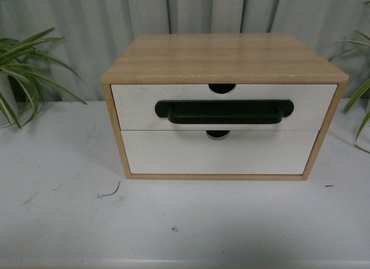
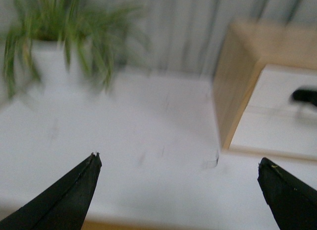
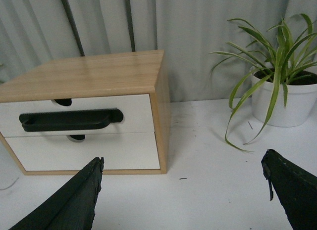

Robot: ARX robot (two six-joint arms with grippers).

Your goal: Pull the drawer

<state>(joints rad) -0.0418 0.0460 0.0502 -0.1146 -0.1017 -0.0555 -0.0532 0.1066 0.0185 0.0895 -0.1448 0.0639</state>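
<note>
Two drawers, front view: the cabinet (image 1: 225, 58) stacks two white fronts. The drawer (image 1: 136, 107) with the long black handle (image 1: 224, 111) is the upper one, and the plain front (image 1: 219, 156) sits under it.
Drawer state: shut, its face level with the cabinet's wooden frame; a half-round notch (image 1: 222, 88) cuts its top edge.
Setting: the cabinet stands on a white bench (image 1: 185, 228) before a grey curtain (image 1: 87, 26), with the left plant (image 1: 23, 66) and the right plant (image 1: 359, 89) at the edges. Neither arm shows.
Left wrist view: blurred. The left claw (image 2: 179, 158) is spread wide with nothing between its black fingers (image 2: 69, 195). It hangs over bare bench, apart from the cabinet's side. One end of the handle (image 2: 304, 96) shows, and the left plant (image 2: 49, 62) stands behind in a white pot.
Right wrist view: the right claw (image 3: 184, 156) is likewise spread wide and empty, above the bench near the cabinet's corner without touching it. The drawer (image 3: 133, 109) is shut here too, and the right plant (image 3: 282, 86) stands beside the cabinet.
</note>
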